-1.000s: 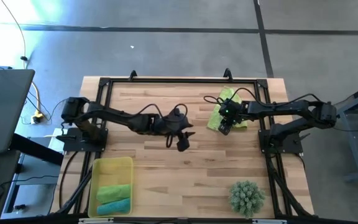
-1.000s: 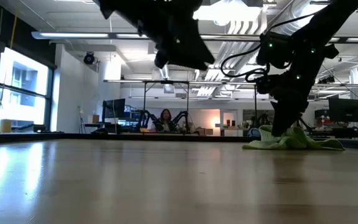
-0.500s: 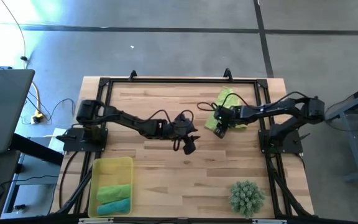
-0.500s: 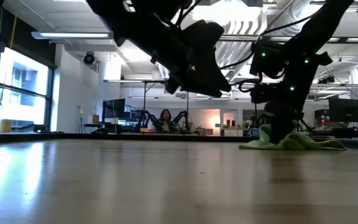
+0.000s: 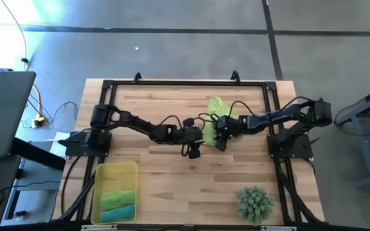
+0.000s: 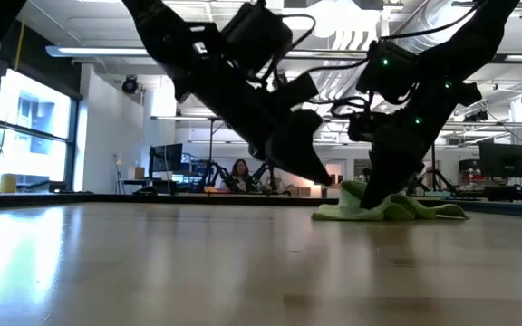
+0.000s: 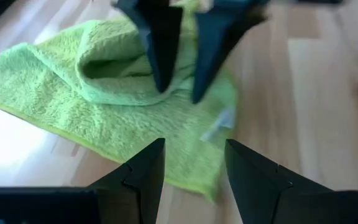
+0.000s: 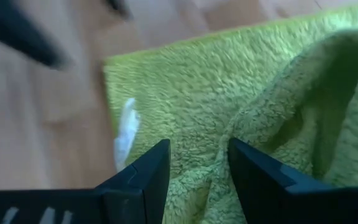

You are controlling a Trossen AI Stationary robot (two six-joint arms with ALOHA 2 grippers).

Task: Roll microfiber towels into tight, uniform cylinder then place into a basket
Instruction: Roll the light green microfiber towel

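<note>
My right gripper (image 5: pixel 220 144) straddles a raised fold of the lime green towel (image 5: pixel 212 117) at mid-table, fingers still part open. My left gripper (image 5: pixel 195 151) hangs just beside it, slightly open and empty. Two rolled towels (image 5: pixel 117 205) lie in the yellow basket (image 5: pixel 115 169) at the near left corner.

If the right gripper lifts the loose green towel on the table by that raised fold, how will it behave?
Probably floppy: the green towel lies crumpled, with a fold humped up at the right gripper, so the rest would likely hang and drape. Its fuzzy pile suggests it grips well rather than slipping. Pushed, it would likely bunch, not slide flat.
</note>
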